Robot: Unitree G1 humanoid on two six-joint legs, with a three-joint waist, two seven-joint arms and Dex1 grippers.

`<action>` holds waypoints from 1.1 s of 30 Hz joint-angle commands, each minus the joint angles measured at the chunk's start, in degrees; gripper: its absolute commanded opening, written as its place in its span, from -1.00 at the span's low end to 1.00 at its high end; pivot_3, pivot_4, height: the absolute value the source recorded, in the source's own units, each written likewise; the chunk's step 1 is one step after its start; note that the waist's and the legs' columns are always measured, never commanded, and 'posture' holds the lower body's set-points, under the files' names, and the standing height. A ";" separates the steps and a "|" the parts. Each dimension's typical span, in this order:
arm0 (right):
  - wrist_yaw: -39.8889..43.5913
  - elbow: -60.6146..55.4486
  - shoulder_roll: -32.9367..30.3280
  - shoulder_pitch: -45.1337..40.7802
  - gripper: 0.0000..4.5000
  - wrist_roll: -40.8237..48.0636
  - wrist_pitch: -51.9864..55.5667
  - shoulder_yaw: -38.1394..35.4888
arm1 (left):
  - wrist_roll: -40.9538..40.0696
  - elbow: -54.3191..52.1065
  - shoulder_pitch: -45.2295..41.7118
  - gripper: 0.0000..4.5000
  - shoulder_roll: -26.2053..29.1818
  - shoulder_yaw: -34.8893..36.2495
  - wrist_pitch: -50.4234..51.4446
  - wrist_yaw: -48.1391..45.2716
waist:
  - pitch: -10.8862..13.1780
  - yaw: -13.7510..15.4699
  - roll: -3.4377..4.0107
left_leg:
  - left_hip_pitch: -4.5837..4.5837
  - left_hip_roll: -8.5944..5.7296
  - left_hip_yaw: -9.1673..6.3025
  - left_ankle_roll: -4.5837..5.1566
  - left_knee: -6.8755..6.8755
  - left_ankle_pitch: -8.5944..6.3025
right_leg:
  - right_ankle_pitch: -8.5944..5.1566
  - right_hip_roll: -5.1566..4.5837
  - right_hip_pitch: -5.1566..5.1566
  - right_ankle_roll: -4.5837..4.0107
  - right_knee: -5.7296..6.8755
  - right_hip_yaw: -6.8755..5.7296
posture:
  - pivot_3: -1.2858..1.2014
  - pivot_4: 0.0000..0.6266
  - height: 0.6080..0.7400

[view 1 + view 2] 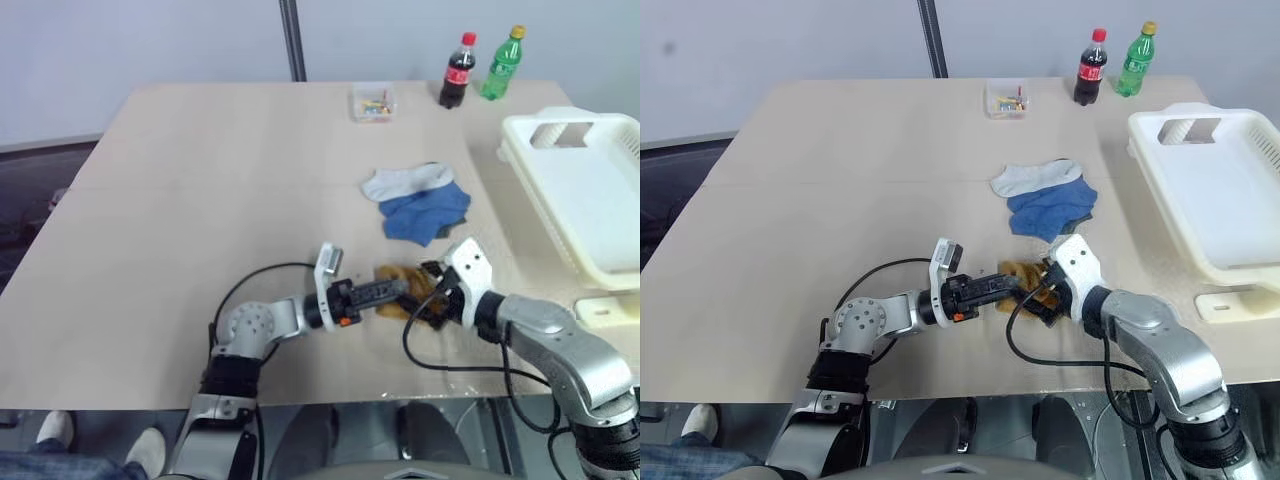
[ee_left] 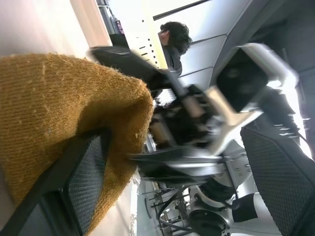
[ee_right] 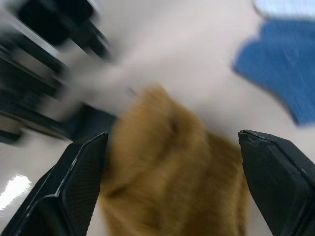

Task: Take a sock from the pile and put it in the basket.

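My left gripper [image 1: 402, 290] and right gripper [image 1: 432, 300] meet over the mustard sock [image 3: 172, 182], both spread wide. The sock lies on the table [image 1: 200, 200] between my right fingers [image 3: 78, 182], one left finger [image 2: 81, 182] against it. The pile [image 1: 420, 200] lies just beyond; the basket [image 1: 590, 200] is off to my right.

A tan table [image 1: 200, 200] fills most of the frame. At its far edge, top centre, sits a small clear box [image 1: 374, 102] with coloured bits inside. Just right of it stand two bottles side by side: a dark cola bottle [image 1: 458, 71] with a red cap and a green bottle [image 1: 502, 64] with a yellow cap. A dark pole [image 1: 292, 40] rises behind the table at top centre. In the lower left corner, a person's white shoes [image 1: 100, 440] show on the floor.
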 commanded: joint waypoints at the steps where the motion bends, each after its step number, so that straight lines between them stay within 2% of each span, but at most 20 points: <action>1: -3.71 0.36 2.15 -1.13 0.96 -0.13 0.93 -2.72 | -0.73 -2.30 0.54 1.00 0.68 -0.31 0.26 -2.76 | 0.00 -0.03 0.00 | 0.00 0.00 0.00 0.00 0.00 0.00 | 0.00 0.00 0.00 0.00 0.00 0.00 | 0.03 -0.52 1.00; 6: -4.53 -1.40 2.32 0.44 0.96 2.18 4.13 -6.49 | -1.47 -9.11 3.98 1.00 5.93 0.41 0.47 -5.53 | 0.01 -0.16 0.02 | 0.00 0.03 0.02 -0.01 0.00 0.00 | 0.00 -0.01 -0.01 0.00 0.00 0.04 | 0.03 -0.52 1.00; 11: -5.88 -3.40 2.78 2.09 0.96 5.18 10.56 -9.51 | 2.01 -17.54 7.92 1.00 10.78 0.68 -6.96 -7.57 | 0.03 0.02 0.05 | -0.05 0.06 0.05 -0.01 -0.07 0.00 | 0.00 -0.04 -0.13 -0.01 0.00 0.09 | 0.03 -0.52 1.00; 16: -5.12 -3.47 2.31 3.50 0.96 7.82 14.65 -7.68 | 9.58 -24.09 11.09 1.00 12.56 -0.98 -19.49 -8.62 | 0.04 0.03 0.06 | -0.04 0.06 0.10 0.00 -0.10 0.00 | 0.00 -0.07 -0.13 -0.02 -0.02 0.15 | 0.03 -0.52 1.00; 25: -4.41 -2.03 0.36 3.66 0.96 7.78 15.03 -4.15 | 25.16 -26.21 12.17 1.00 14.10 -3.66 -44.15 -10.83 | 0.03 -0.02 0.06 | -0.01 0.08 0.15 0.11 -0.24 -0.07 | -0.01 -0.04 -0.13 -0.02 -0.11 0.15 | 0.03 -0.52 1.00; 33: -3.01 -0.38 -3.29 4.53 0.96 6.96 12.56 -2.11 | 26.74 -27.65 12.34 1.00 18.62 -5.27 -48.06 -15.05 | 0.02 -0.05 0.06 | 0.00 0.09 0.13 0.23 -0.25 -0.13 | -0.01 0.00 -0.11 -0.02 -0.11 0.11 | 0.03 -0.52 1.00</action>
